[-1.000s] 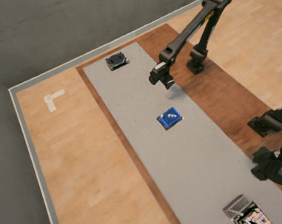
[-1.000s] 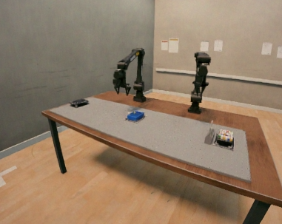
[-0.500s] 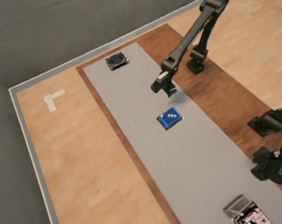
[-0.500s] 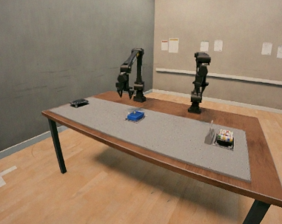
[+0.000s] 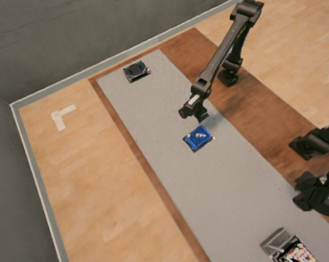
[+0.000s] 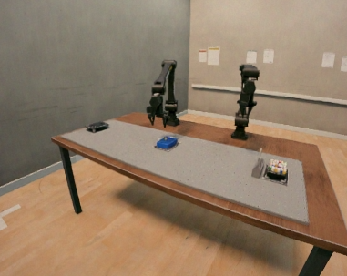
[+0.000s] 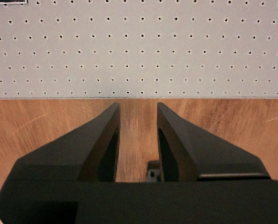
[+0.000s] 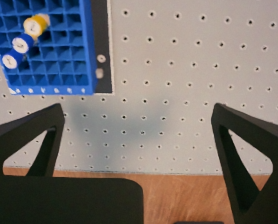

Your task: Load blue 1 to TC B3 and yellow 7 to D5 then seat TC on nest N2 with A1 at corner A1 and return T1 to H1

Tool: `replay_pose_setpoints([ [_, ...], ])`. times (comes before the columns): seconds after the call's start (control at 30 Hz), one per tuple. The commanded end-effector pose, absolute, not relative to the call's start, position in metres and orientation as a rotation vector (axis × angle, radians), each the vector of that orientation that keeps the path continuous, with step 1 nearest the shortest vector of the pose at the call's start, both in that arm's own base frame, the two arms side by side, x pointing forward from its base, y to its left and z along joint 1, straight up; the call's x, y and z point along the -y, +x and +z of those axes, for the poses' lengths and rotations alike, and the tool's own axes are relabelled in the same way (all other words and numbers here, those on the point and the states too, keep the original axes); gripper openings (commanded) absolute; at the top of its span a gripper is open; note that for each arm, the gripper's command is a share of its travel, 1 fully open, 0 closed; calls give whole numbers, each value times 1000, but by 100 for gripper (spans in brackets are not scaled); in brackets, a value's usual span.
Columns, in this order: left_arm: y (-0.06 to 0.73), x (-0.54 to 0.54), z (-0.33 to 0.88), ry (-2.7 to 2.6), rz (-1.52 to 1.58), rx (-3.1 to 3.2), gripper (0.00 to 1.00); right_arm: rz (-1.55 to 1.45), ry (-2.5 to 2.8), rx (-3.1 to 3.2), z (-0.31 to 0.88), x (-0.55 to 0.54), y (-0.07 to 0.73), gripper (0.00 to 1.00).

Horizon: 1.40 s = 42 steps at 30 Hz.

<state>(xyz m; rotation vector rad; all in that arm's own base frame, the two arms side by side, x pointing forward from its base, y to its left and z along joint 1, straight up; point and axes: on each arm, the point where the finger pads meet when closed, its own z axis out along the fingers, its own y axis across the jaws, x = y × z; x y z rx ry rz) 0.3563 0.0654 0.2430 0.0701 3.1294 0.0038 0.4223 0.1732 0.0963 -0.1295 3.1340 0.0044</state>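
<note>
The blue carrier TC [image 5: 196, 143] [image 6: 168, 143] [image 8: 89, 50] lies on the grey mat between the arms. In the right wrist view a yellow vial [image 8: 36, 25] and two blue vials, one nearer the yellow [image 8: 21, 44] and one farther [image 8: 11, 59], stand in it; their numbers are unreadable. My right gripper [image 8: 137, 111] [image 6: 158, 124] is open and empty, above the mat beside TC. My left gripper [image 7: 138, 111] is partly open and empty, above the table's wooden edge. Rack R1 [image 6: 276, 174] holds many vials. Holder H1 [image 5: 278, 240] [image 6: 258, 168] stands beside it, with forceps T1 [image 6: 260, 152] upright.
The black raised nest N2 [image 5: 136, 70] [image 6: 97, 127] stands at the far end of the mat on the right arm's side. A dark base plate [image 8: 103, 35] surrounds TC. H1 and R1 are close together at the mat's other end.
</note>
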Motion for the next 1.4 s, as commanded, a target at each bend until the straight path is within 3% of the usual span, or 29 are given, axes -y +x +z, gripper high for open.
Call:
replay_pose_setpoints([
  [0.0,353,-60,241,79,0,-3141,24,31,-107,-3087,104,-201,447,100],
  [0.8,353,-60,241,79,0,-3141,24,35,-107,-3096,64,-278,465,100],
  [1.37,353,-60,241,79,0,-3141,24,-3,-77,-3141,30,-256,450,100],
])
